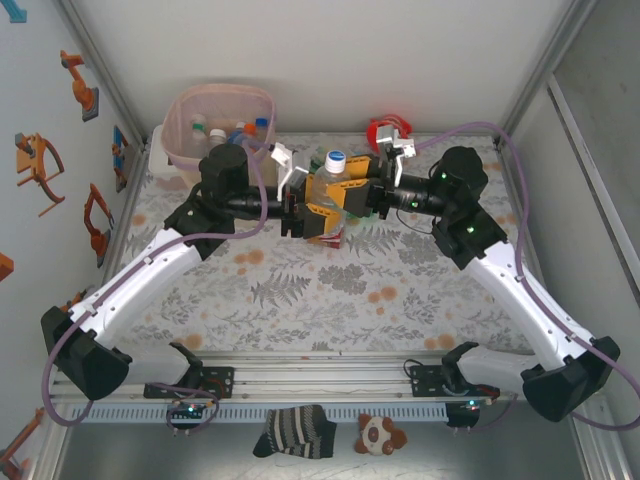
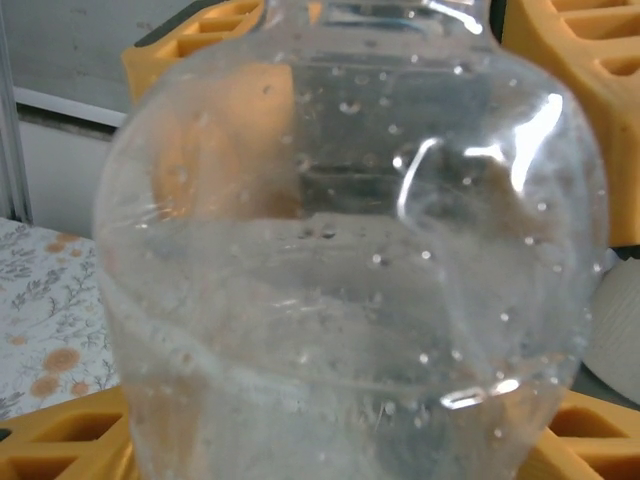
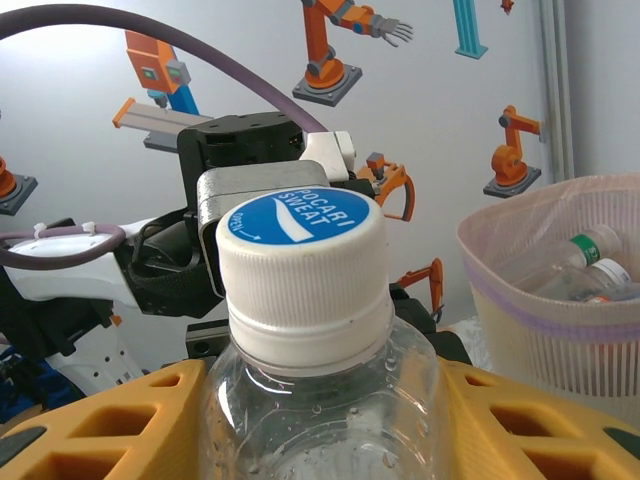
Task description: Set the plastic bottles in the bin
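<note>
- The desk (image 1: 300,290) has no loose bottle lying in plain sight on its flowered top. A scrap of green just behind the hands cannot be identified.
- The bin (image 1: 190,108) stands at the far left corner. It already holds several bottles (image 1: 216,134), so much of the job looks done.
- The right hand (image 1: 356,195) reaches in from the right and is clamped on the clear bottle (image 2: 350,300), with a yellow finger on each side of its shoulder.
- The left hand (image 1: 308,212) comes in from the left and meets it at mid-desk. The bottle's body sits between its fingers, but whether they press on it cannot be told.
- The clear bottle is held off the desk between the two hands, to the right of the bin and not over it. This looks like a hand-over towards the left arm.
- Its blue-and-white cap (image 3: 300,262) is on and points up.
- What is left for this bottle is to carry it over the rim and drop it in.
</note>
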Robot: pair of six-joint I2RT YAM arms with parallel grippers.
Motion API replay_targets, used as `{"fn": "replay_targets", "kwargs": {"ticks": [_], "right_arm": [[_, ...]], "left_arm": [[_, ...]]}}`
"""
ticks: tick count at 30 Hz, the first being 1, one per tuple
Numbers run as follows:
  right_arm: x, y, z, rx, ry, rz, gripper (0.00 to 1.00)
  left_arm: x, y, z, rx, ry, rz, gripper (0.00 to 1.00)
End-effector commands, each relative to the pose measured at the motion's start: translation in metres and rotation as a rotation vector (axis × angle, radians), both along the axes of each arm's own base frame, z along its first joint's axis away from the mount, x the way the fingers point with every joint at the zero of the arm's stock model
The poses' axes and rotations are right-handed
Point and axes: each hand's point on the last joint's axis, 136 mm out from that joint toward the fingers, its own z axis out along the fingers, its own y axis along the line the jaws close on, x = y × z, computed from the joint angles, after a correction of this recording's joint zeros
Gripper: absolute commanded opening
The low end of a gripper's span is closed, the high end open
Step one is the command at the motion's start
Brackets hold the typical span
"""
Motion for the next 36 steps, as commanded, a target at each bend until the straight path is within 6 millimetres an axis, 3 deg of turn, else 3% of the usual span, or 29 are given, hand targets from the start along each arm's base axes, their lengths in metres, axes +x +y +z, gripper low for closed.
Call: {"fn": "replay_targets", "kwargs": {"ticks": [1, 9, 15, 22, 28, 36], "right_arm": [[-0.009, -0.004, 0.019, 0.022, -0.074, 0.000, 0.46], [-0.008, -0.003, 0.016, 0.018, -0.075, -0.008, 0.47], [-0.004, -0.005, 0.017, 0.017, -0.067, -0.048, 0.69], [-0.004, -0.019, 0.020, -0.007, -0.099, -0.142, 0.76], [-0.004, -0.031, 0.019, -0.037, -0.121, -0.227, 0.76], [-0.004, -0.036, 0.020, -0.042, -0.118, -0.257, 0.75]], "left_arm": [[-0.009, 0.001, 0.012, -0.023, -0.046, -0.037, 0.63], [-0.009, 0.003, 0.010, -0.015, -0.061, -0.019, 0.54], [-0.007, 0.008, 0.011, -0.004, -0.075, 0.011, 0.54], [-0.001, 0.020, 0.014, 0.024, -0.112, 0.088, 0.54], [0.034, 0.048, 0.021, 0.073, -0.118, 0.288, 0.56], [0.112, 0.112, 0.028, 0.151, -0.046, 0.663, 0.56]]}}
